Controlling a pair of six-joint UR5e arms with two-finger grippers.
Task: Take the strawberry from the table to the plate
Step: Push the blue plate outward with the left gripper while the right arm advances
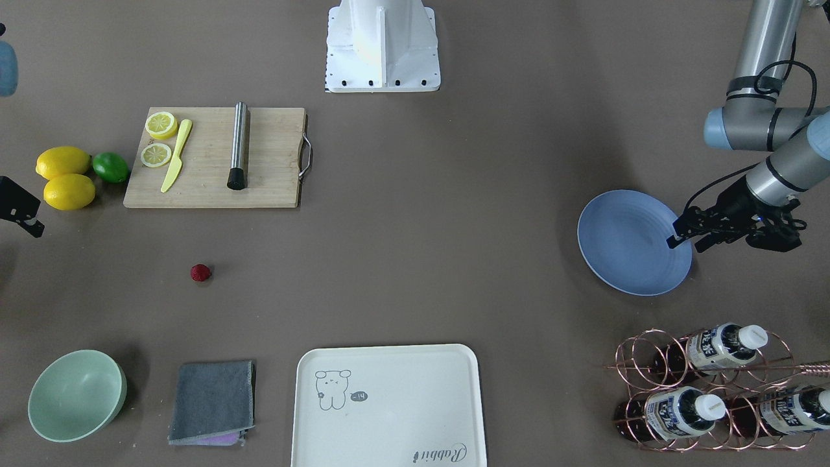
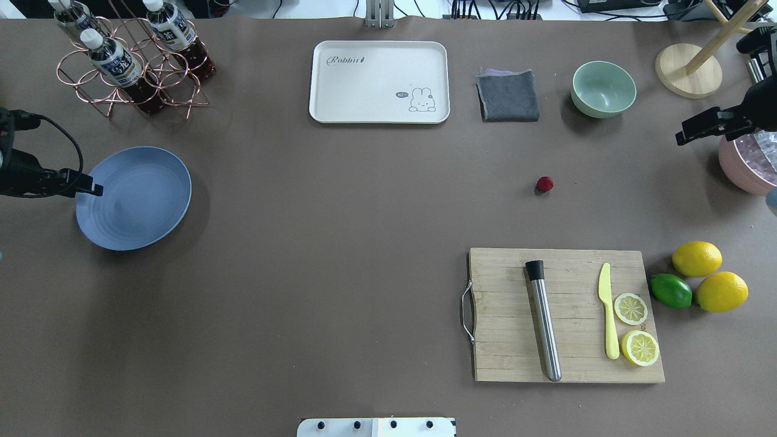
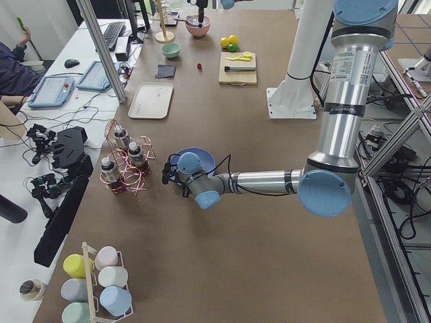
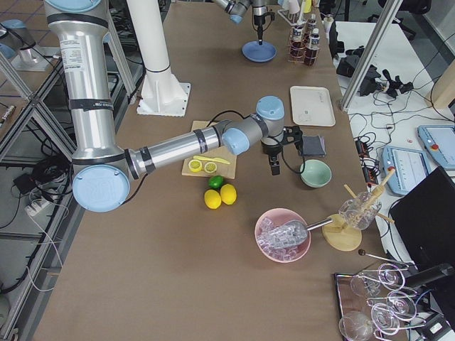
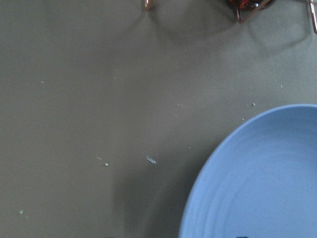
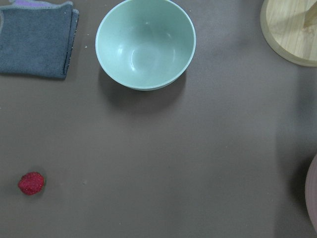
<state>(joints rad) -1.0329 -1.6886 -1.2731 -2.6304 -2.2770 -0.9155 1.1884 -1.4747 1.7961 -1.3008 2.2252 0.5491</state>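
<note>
The strawberry is a small dark-red berry lying alone on the bare table, between the cutting board and the green bowl. It also shows low at the left of the right wrist view. The blue plate sits far across the table with nothing on it. My left gripper hovers over the plate's outer rim, its two fingers apart and holding nothing. My right gripper hangs above the table's right end, well away from the strawberry. Its jaws are wide open and empty.
A wooden cutting board carries a steel rod, a yellow knife and two lemon halves. Beside it lie two lemons and a lime. A green bowl, grey cloth, cream tray, bottle rack and pink bowl line the edges.
</note>
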